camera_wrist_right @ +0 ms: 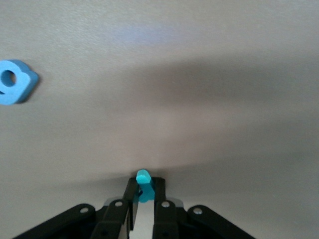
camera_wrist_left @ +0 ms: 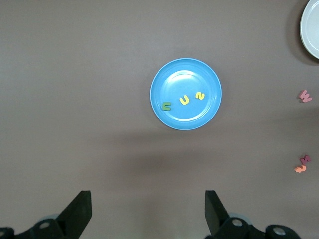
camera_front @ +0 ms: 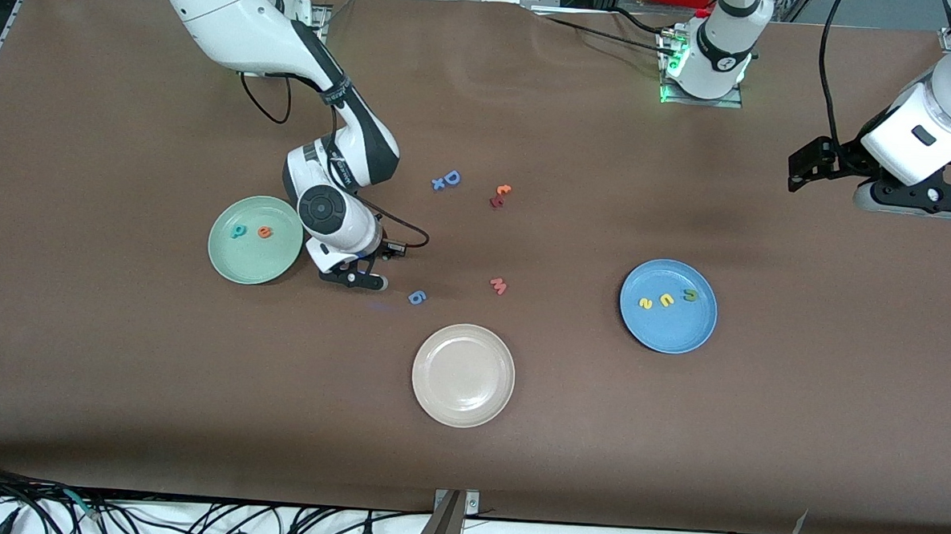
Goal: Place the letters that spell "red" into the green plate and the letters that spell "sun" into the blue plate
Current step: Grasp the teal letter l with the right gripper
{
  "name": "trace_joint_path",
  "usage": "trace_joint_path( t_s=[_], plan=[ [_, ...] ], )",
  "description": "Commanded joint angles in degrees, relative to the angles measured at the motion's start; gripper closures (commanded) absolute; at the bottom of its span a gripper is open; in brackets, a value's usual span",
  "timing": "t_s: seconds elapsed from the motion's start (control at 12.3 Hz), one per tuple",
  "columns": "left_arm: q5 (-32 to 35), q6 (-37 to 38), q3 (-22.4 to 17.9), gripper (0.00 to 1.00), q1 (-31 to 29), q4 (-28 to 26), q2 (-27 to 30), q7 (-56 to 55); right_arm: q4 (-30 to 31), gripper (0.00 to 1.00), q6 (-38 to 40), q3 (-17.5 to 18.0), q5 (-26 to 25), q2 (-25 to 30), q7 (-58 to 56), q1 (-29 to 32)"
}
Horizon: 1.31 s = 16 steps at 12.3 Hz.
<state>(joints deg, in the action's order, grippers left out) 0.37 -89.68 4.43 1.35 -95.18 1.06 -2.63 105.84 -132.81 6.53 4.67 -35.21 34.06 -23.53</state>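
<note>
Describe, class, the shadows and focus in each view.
Front view: soft shadow under the right hand. Left wrist view: broad dim shadow band on the table near the blue plate, all sharp. Right wrist view: the blue "g" blurred, a dark band across the table.

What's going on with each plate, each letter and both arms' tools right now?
Green plate: holds teal d and orange e.
Teal r: pinched in the right tool, low over the table beside the green plate.
Blue plate: holds s, u, n.
Cream plate: empty.
Left tool: open, waiting.
</note>
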Motion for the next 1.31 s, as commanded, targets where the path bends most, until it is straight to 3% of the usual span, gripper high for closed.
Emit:
trace_joint_path(
  t_s=[0.0, 0.33, 0.57, 0.82, 1.06, 1.14, 1.22],
  plan=[
    [-0.5, 1.2, -0.2, 0.00, 0.1, 1.4, -0.2, 0.2, -0.4, 0.98, 10.4, -3.4, -0.5, 6.4, -2.2, 0.3],
    [-0.6, 1.3, -0.4, 0.00, 0.0, 1.8, -0.1, 0.0, 0.2, 0.98, 21.3, -11.6, -0.5, 10.9, -10.3, 0.3],
    [-0.6, 2.4, -0.2, 0.00, 0.0, 1.8, 0.1, -0.1, 3.5, 0.98, 19.9, -17.5, -0.3, 10.0, -20.6, 0.4],
    [-0.6, 2.8, -0.3, 0.00, 0.0, 2.5, 0.1, -0.1, 8.5, 0.98, 12.9, -18.0, 0.4, 9.3, -22.4, 0.5],
    [-0.6, 3.7, -0.3, 0.00, 0.3, 4.5, -0.4, -0.1, 9.0, 0.96, 11.9, -17.9, 0.5, 8.5, -22.4, 0.5],
    [-0.6, 3.7, -0.3, 0.00, 0.3, 4.5, -0.4, -0.1, 9.0, 0.76, 12.0, -17.8, 0.5, 8.5, -22.3, 0.5],
    [-0.6, 3.7, -0.3, 0.00, 0.3, 4.5, -0.4, -0.1, 8.9, 0.21, 12.0, -17.8, 0.5, 8.6, -21.9, 0.5]
  ],
)
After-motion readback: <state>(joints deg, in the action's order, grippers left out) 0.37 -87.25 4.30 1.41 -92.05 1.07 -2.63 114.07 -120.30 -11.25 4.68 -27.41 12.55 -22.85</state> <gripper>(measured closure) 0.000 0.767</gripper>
